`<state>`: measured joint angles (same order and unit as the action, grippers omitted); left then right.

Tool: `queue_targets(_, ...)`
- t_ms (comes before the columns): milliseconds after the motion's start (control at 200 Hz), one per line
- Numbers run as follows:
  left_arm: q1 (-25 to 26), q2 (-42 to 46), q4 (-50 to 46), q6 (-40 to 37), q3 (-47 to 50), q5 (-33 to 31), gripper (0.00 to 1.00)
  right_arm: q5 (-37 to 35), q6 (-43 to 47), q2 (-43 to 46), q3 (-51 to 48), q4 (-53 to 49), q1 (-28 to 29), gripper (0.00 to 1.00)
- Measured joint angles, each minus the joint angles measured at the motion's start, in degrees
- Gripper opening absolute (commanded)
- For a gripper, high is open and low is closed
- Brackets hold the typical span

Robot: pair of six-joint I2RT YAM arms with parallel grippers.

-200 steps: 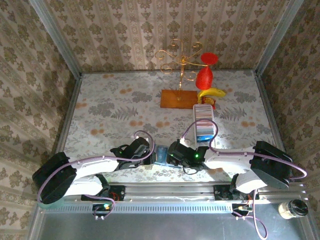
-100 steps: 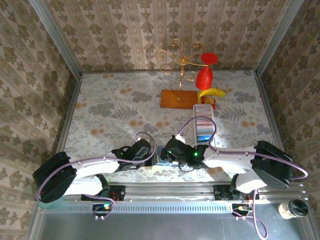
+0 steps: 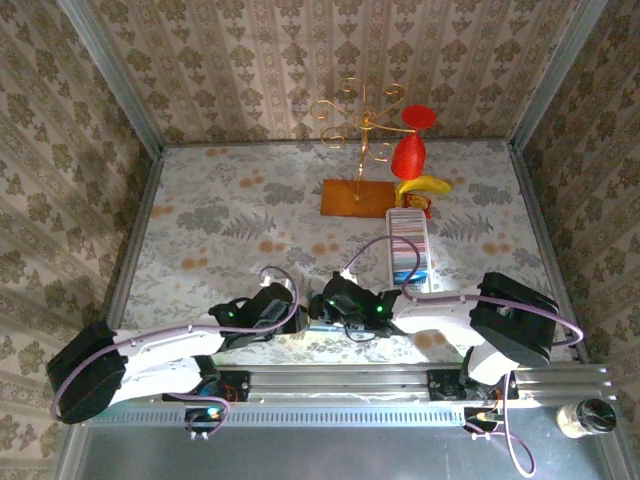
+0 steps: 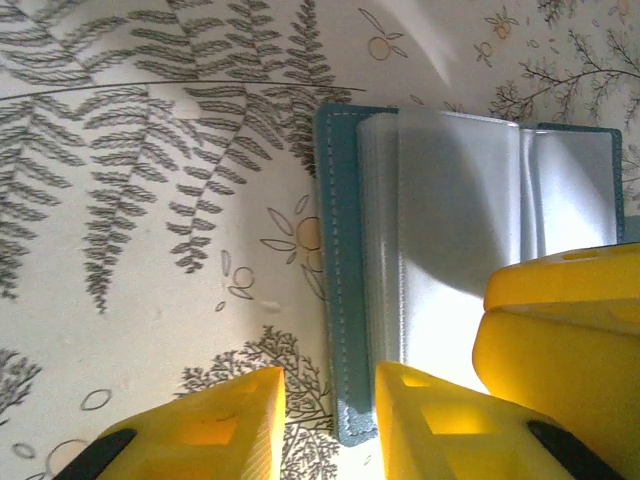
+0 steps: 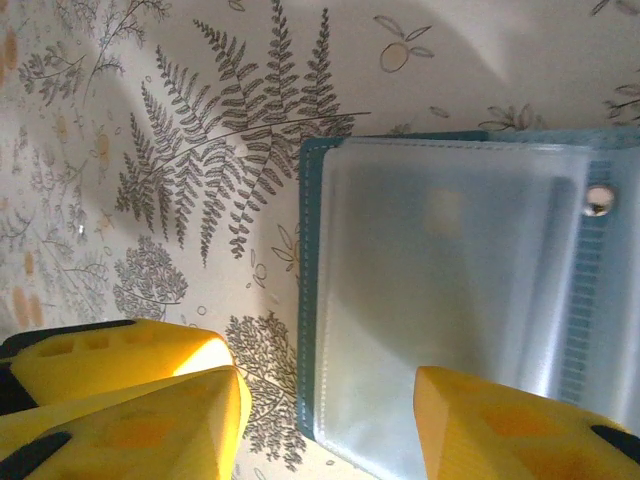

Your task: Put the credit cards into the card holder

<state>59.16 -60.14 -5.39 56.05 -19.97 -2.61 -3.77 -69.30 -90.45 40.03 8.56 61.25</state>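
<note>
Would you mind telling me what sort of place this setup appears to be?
Probably a staged robot test booth rather than a real home: wallpaper panels held in an aluminium frame, a floral tablecloth, and two robot arms bolted to a rail.

Heads up, your top camera is lit pretty evenly from overhead: the table is bright, shadows under the arms are soft and short, and its near edge looks a bit blown out. You also get wide-angle lean on the corner posts. Up close it's rougher. On the left wrist, the clear sleeves of the card holder catch hard white glare, soft-edged shadows cross the cloth, and the left gripper has mushy, out-of-focus yellow fingers. On the right wrist the sleeves look hazy and milky, and the right gripper is just as blurry, with a hot bright patch on one finger.
</note>
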Motion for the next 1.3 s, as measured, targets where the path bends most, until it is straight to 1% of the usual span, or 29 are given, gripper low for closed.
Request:
queue_targets(185, -0.2, 1.9, -1.7, 0.1, 0.1, -0.6, 0.28, 1.1, -0.3, -0.2, 0.0, 1.5, -0.7, 0.52)
queue_targets(260, -0.5, 2.0, -1.9, 0.1, 0.1, -0.6, 0.28, 1.3, 0.9, 1.2, -0.1, 0.8, -1.6, 0.53)
queue_targets(340, -0.9, 2.0, -1.9, 0.0, -0.1, -0.2, 0.28, 1.2, 5.1, 5.6, 0.0, -2.8, -3.4, 0.54)
queue_targets(370, -1.1, 2.0, -2.0, -0.1, -0.4, 0.0, 0.28, 1.2, 6.7, 7.6, 0.2, -4.4, -4.3, 0.56)
queue_targets(430, -1.4, 1.9, -1.9, -0.4, -1.4, 0.6, 0.28, 1.7, 11.3, 12.5, 0.4, -7.7, -6.9, 0.58)
queue_targets(490, -2.0, 1.5, -1.9, -0.9, -3.0, 1.9, 0.28, 3.5, 16.6, 18.4, 0.5, -10.6, -11.0, 0.58)
queue_targets(565, -2.6, 0.3, -1.4, -1.7, -5.5, 3.7, 0.27, 5.4, 24.8, 25.6, 0.7, -14.4, -17.6, 0.57)
queue_targets(635, -2.8, -1.2, -0.3, -2.3, -7.4, 5.2, 0.27, 6.1, 35.1, 31.4, 1.2, -18.3, -22.8, 0.57)
queue_targets(650, -2.8, -1.6, 0.0, -2.4, -7.8, 5.6, 0.27, 6.1, 38.6, 32.7, 1.3, -19.3, -23.7, 0.56)
queue_targets(670, -2.8, -2.0, 0.3, -2.6, -8.1, 5.9, 0.26, 6.1, 41.6, 33.9, 1.4, -20.3, -24.3, 0.56)
queue_targets(700, -2.8, -2.7, 0.9, -3.0, -8.5, 6.4, 0.26, 6.2, 48.3, 35.9, 1.5, -22.2, -24.9, 0.58)
queue_targets(800, -3.2, -5.4, 2.3, -4.2, -8.7, 7.6, 0.23, 7.0, 70.4, 39.8, 1.8, -29.6, -25.0, 0.69)
queue_targets(865, -3.8, -7.8, 2.7, -5.0, -8.7, 8.9, 0.21, 7.0, 83.1, 39.7, 2.5, -35.6, -25.4, 0.73)
queue_targets(965, -4.7, -10.7, 3.4, -5.9, -8.7, 10.7, 0.21, 4.7, 97.8, 36.9, 3.6, -42.3, -26.8, 0.76)
queue_targets(1060, -4.9, -11.6, 4.2, -6.6, -8.7, 12.0, 0.21, 0.9, 110.3, 34.2, 2.8, -44.6, -28.3, 0.89)
queue_targets(1105, -4.9, -11.6, 4.7, -6.8, -8.7, 12.5, 0.21, -0.4, 114.8, 33.6, 1.6, -44.1, -29.0, 0.92)
queue_targets(1220, -4.9, -11.6, 5.3, -7.1, -8.7, 13.4, 0.21, -2.0, 123.7, 30.9, -0.5, -40.9, -32.3, 0.9)
queue_targets(1305, -4.9, -11.2, 5.2, -7.3, -8.4, 13.4, 0.24, -2.1, 128.2, 27.9, -0.5, -37.7, -34.8, 0.89)
